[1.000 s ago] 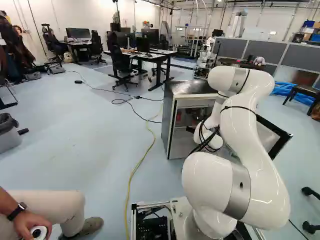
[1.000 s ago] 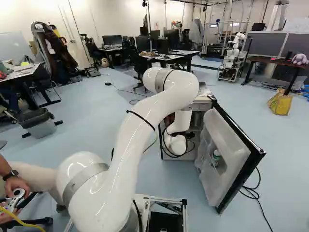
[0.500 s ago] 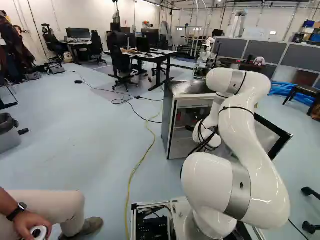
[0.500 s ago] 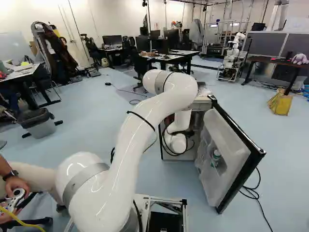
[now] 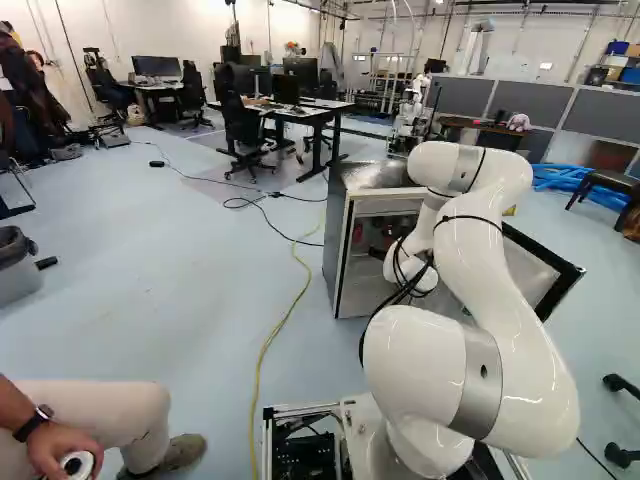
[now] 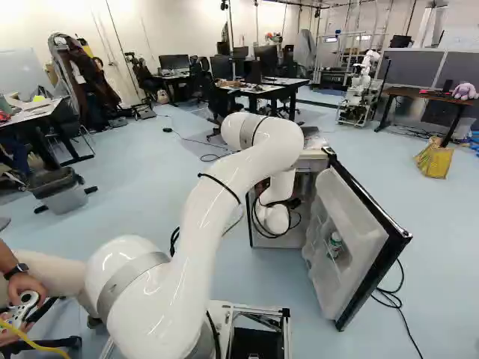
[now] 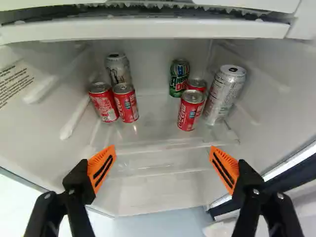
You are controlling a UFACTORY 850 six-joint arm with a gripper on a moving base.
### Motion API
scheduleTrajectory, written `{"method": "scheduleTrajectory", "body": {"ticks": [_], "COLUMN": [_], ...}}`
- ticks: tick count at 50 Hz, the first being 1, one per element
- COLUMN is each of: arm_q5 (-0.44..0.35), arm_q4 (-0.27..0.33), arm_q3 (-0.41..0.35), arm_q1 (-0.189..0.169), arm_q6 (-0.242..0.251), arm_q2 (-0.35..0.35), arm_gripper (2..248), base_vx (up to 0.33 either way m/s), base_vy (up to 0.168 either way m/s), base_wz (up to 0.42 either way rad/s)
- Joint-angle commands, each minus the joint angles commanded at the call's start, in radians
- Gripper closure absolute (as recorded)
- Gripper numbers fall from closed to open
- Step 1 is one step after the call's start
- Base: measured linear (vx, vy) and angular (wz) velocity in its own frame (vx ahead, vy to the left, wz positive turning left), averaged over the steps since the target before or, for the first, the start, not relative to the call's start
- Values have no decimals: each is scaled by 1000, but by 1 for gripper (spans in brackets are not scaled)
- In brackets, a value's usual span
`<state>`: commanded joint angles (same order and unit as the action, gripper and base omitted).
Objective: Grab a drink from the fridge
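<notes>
- Drinks: seven cans stand on a clear shelf inside the fridge [image 5: 340,235], in two groups ahead of the claw [image 5: 378,254].
- First group: two red cans, one [image 7: 103,103] just beside the other [image 7: 127,103], with a silver can [image 7: 118,69] behind them.
- Second group: a front red can [image 7: 190,112], a rear red can [image 7: 196,84] behind it, a green can [image 7: 178,79] near the rear one, and a tall white can [image 7: 224,94] beside the front one, on the side toward the fridge wall [image 7: 276,89].
- Claw: in the wrist view the claw [image 7: 162,149] is open, orange pads [image 7: 101,169] well apart, nothing gripped; the cans lie beyond its tips.
- Arm [image 6: 217,202]: left of the middle in the right base view, its far end at the fridge opening.
- Door [image 6: 353,232]: open, right of the middle in the right base view; a bottle [image 6: 334,244] sits in its inner shelf.
- Floor [image 5: 160,300]: a yellow cable [image 5: 262,350] runs from the lower middle of the left base view up beside the fridge. A bin [image 5: 15,270] stands at the left edge.
- Background: another robot [image 6: 359,93], upper right of the right base view; a yellow bag [image 6: 434,158] lower down and farther right.
</notes>
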<state>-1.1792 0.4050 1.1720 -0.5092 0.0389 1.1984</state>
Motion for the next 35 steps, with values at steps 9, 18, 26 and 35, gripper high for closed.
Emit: {"method": "scheduleTrajectory", "body": {"ticks": [9,18,26,35], "arm_q5": [0,0,0,0], "arm_q4": [0,0,-2,-7], "arm_q3": [28,57,83,112], "arm_q1": [6,13,18,22], "arm_q6": [0,0,0,0], "arm_q2": [15,30,44,59], "arm_gripper": [3,3,3,3], "base_vx": [0,0,0,0], "base_vy": [0,0,0,0], "base_wz": [0,0,0,0]}}
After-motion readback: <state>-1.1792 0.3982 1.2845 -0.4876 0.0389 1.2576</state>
